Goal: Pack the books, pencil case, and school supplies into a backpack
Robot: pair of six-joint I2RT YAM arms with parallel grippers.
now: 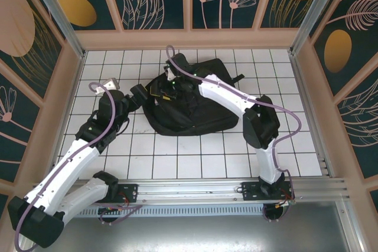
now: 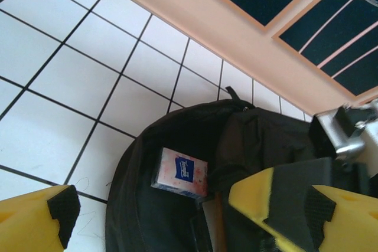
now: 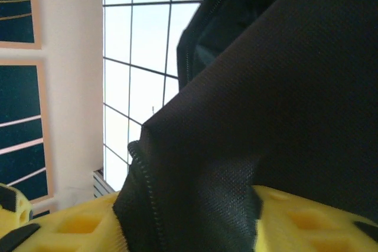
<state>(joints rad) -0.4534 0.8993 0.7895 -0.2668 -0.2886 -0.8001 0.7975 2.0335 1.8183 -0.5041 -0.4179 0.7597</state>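
So the white tiled tabletop [image 1: 118, 146] is basically all backpack [image 1: 201, 116]: it's lying flat in the middle, well away from the arm bases, with its mouth facing the left arm. The right arm reaches across the top of the bag, and the right fingers [image 1: 168, 87] sit at the rim. In the wrist view they're partway apart with a thick fold of the black fabric filling the gap, and honestly I can't tell if they're pinching it or it's just draped there. The left fingers [image 1: 143, 95] are spread as wide as they go, holding nothing, hovering just outside the opening. Down inside the mouth, near its left wall, there's a small pink-white packet [image 2: 180, 172] with a blue patch, so at least one of the supplies is in. My read is that this is the bit where things get fed in while the rim is held up. To do it well, I'd keep that fold lifted until the left arm is clear. I'd pull the left arm straight back so the open fingers don't snag the rim. The packet could also go deeper to leave room for books.
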